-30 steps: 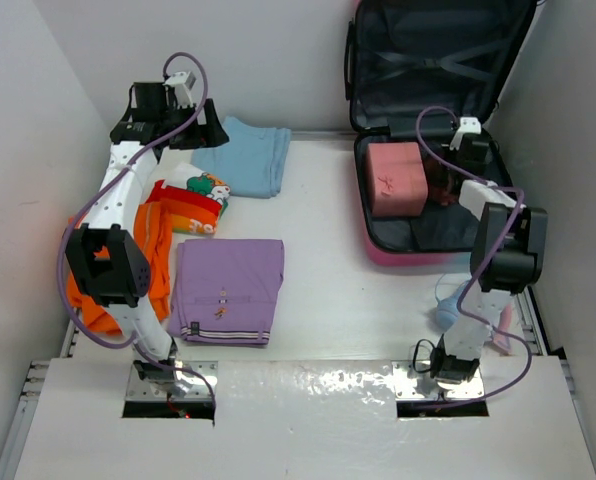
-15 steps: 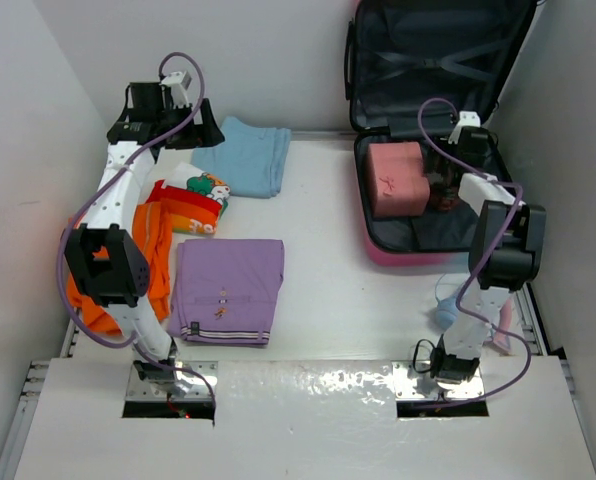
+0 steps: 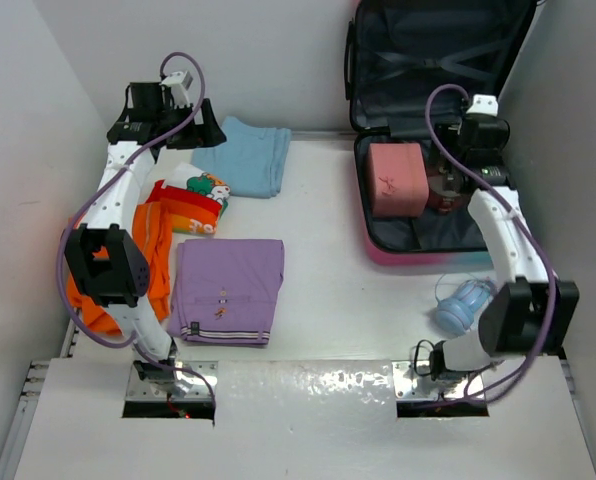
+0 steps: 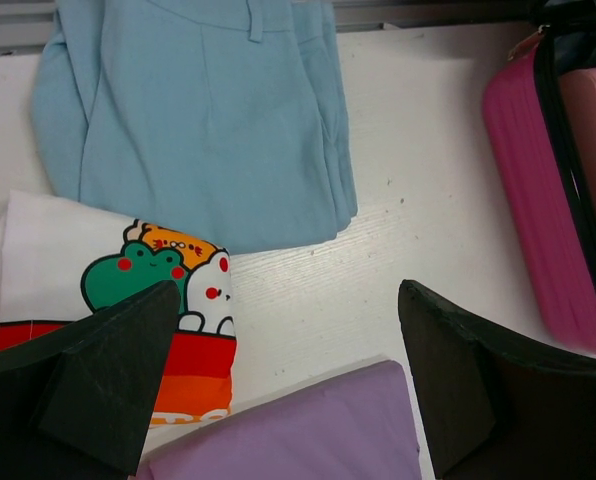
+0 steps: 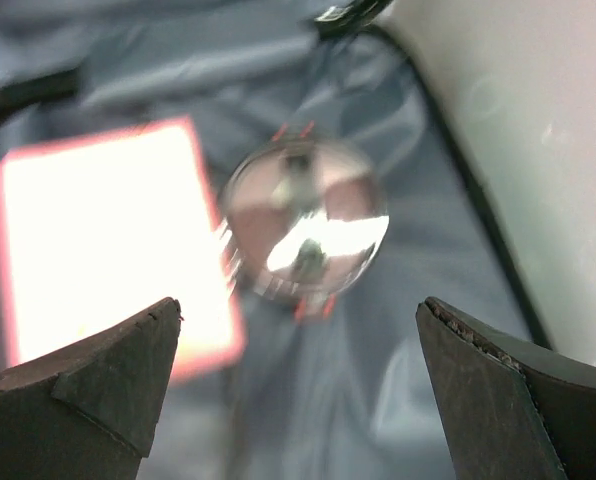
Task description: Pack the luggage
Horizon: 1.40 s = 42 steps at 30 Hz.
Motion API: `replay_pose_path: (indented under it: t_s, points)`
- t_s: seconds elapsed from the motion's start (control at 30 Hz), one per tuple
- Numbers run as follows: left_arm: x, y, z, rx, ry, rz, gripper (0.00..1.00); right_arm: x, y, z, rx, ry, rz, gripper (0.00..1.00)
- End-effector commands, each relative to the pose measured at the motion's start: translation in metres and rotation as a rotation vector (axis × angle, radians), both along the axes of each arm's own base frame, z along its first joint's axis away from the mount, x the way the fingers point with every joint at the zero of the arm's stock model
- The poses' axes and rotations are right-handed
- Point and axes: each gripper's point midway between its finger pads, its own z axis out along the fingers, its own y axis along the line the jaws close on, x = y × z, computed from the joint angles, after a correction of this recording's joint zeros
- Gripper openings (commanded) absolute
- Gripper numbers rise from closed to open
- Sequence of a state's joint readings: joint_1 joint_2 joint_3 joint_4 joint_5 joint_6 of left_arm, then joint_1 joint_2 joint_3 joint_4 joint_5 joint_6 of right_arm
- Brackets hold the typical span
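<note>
- Since a second ago the right gripper (image 5: pixel 298 305) has spread its fingers wide and lifted a little above the luggage (image 3: pixel 418 258). Its elbow has swung back, uncovering a pale blue item (image 3: pixel 463 305) on the table just outside the luggage's near wall.
- The luggage lies open, its lower shell flat on the table and its lid upright behind it, showing dark lining and crossed straps.
- The right gripper hangs directly over the lower shell, fingers apart and gripping nothing.
- Below that gripper a round shiny object (image 5: pixel 306 232) lies on the lining, clear of both fingers. It sits just beside a pink box (image 3: pixel 396 180), on the side toward the luggage's right wall.
- The pink box rests in the left part of the same shell.
- The left gripper (image 4: pixel 288 330) is well to the left of the luggage, fingers apart and empty.
- Under the left gripper, all left of the luggage, lie a folded light blue garment (image 4: pixel 198 120), a white cloth with cartoon frogs (image 4: pixel 128 270) and a purple garment (image 3: pixel 228 290).
</note>
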<state>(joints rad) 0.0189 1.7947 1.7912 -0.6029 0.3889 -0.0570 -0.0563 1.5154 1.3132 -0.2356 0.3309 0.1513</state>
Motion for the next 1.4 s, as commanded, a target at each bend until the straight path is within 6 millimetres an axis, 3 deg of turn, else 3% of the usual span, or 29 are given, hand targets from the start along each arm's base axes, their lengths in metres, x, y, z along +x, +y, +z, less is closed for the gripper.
replay_pose_path:
  t_s: [0.0, 0.07, 0.1, 0.17, 0.27, 0.3, 0.33, 0.4, 0.57, 0.6, 0.67, 0.77, 0.83, 0.87, 1.0, 1.1, 1.2, 1.23, 1.3, 1.37]
  points:
    - [-0.004, -0.001, 0.052, -0.010, -0.137, -0.021, 0.87, -0.071, 0.015, -0.021, 0.018, 0.225, -0.012, 0.99]
    - [-0.007, -0.004, 0.057, -0.016, -0.148, -0.035, 0.87, -0.104, 0.034, -0.034, 0.103, 0.289, 0.051, 0.99]
    - [-0.008, -0.005, 0.058, -0.019, -0.149, -0.041, 0.87, -0.133, 0.042, -0.065, 0.134, 0.401, 0.073, 0.99]
    - [-0.013, -0.007, 0.055, -0.021, -0.142, -0.048, 0.87, -0.172, 0.063, -0.088, 0.197, 0.470, 0.121, 0.99]
    - [-0.020, -0.010, 0.050, 0.002, -0.137, -0.061, 0.86, -0.195, 0.064, -0.094, 0.221, 0.416, 0.060, 0.99]
    - [-0.023, -0.010, 0.047, 0.015, -0.130, -0.063, 0.87, -0.204, 0.063, -0.107, 0.224, 0.432, 0.046, 0.99]
    - [-0.024, -0.008, 0.046, 0.040, -0.137, -0.070, 0.86, -0.208, 0.056, -0.111, 0.203, 0.430, 0.007, 0.99]
    - [-0.032, -0.023, 0.047, 0.078, -0.151, -0.114, 0.87, -0.215, 0.050, -0.117, 0.195, 0.426, -0.038, 0.99]
    - [-0.036, -0.032, 0.054, 0.096, -0.169, -0.145, 0.86, -0.204, 0.025, -0.122, 0.255, 0.350, -0.087, 0.98]
    - [-0.036, -0.032, 0.057, 0.094, -0.180, -0.144, 0.86, -0.212, 0.006, -0.132, 0.303, 0.393, -0.169, 0.96]
    - [-0.037, -0.036, 0.062, 0.091, -0.197, -0.152, 0.86, -0.216, -0.006, -0.135, 0.365, 0.390, -0.215, 0.90]
    - [-0.041, -0.042, 0.066, 0.074, -0.207, -0.181, 0.86, -0.224, -0.039, -0.120, 0.407, 0.239, -0.359, 0.87]
    - [-0.044, -0.047, 0.069, 0.060, -0.216, -0.208, 0.86, -0.241, -0.064, -0.119, 0.466, 0.200, -0.479, 0.87]
    - [-0.045, -0.048, 0.069, 0.054, -0.219, -0.215, 0.86, -0.258, -0.077, -0.124, 0.494, 0.215, -0.567, 0.92]
    - [-0.048, -0.055, 0.067, 0.021, -0.212, -0.249, 0.86, -0.290, -0.098, -0.151, 0.574, 0.189, -0.791, 0.92]
    - [-0.046, -0.057, 0.067, -0.006, -0.205, -0.252, 0.86, -0.317, -0.106, -0.171, 0.605, 0.191, -0.937, 0.87]
    - [-0.045, -0.060, 0.063, -0.028, -0.188, -0.259, 0.85, -0.318, -0.100, -0.190, 0.661, 0.197, -0.949, 0.80]
    - [-0.047, -0.061, 0.064, -0.032, -0.188, -0.265, 0.85, -0.323, -0.098, -0.198, 0.664, 0.206, -0.962, 0.69]
    - [-0.051, -0.062, 0.061, -0.028, -0.177, -0.273, 0.85, -0.324, -0.113, -0.198, 0.626, 0.164, -0.981, 0.60]
    - [-0.056, -0.061, 0.058, -0.017, -0.167, -0.281, 0.85, -0.322, -0.123, -0.198, 0.565, 0.204, -0.922, 0.60]
